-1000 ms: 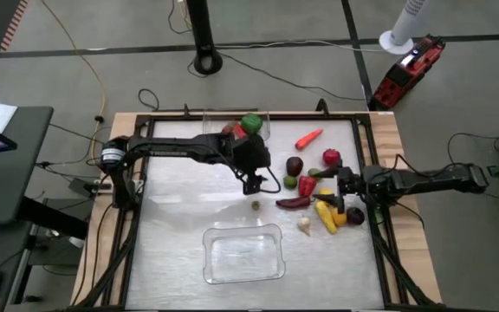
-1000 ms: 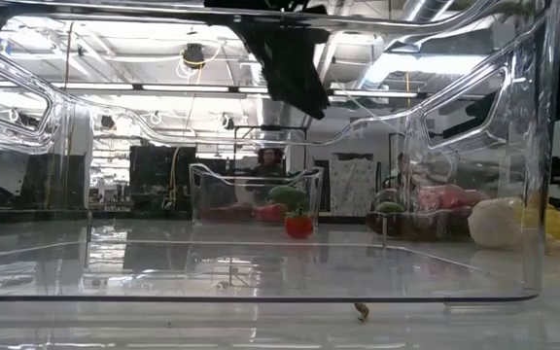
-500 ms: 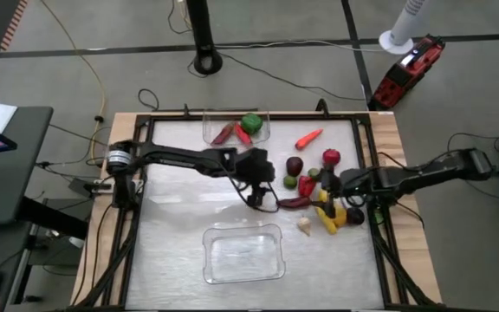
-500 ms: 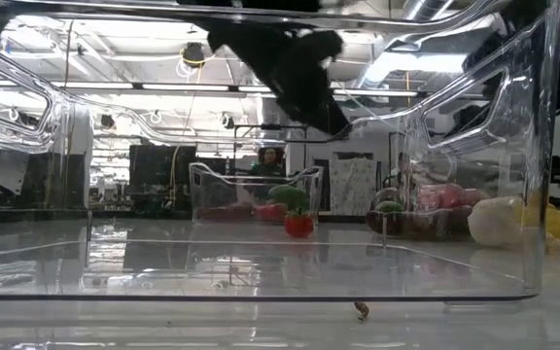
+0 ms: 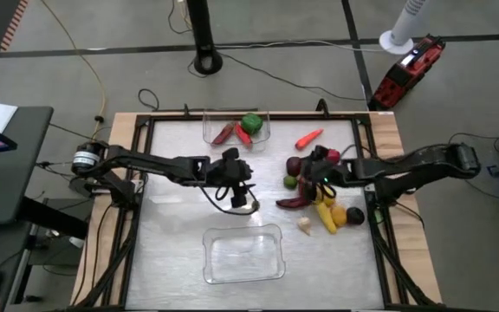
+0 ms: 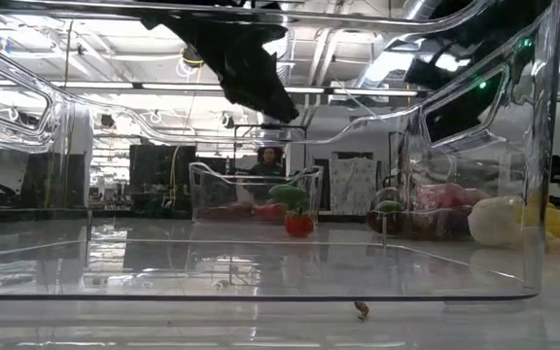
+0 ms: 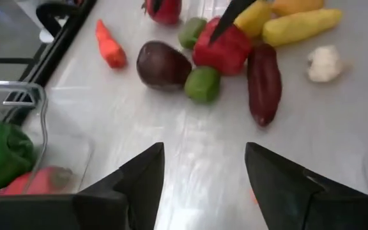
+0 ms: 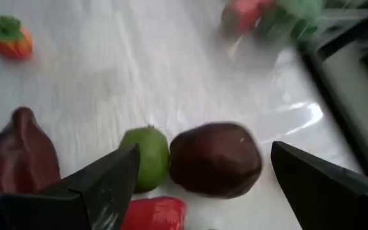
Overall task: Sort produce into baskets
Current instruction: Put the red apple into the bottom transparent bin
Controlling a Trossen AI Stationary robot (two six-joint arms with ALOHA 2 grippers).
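Left end effector (image 5: 243, 198) spread mid-bench; right end effector (image 5: 312, 171) spread over the dark purple fruit (image 8: 215, 159) right of the bench's middle

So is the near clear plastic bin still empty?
Yes, the high view shows the near clear plastic bin with nothing inside, while the loose produce lies on the table beside it.

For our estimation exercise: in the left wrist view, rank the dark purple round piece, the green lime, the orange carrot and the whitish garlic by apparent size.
1. dark purple round piece
2. orange carrot
3. green lime and whitish garlic, too alike to separate
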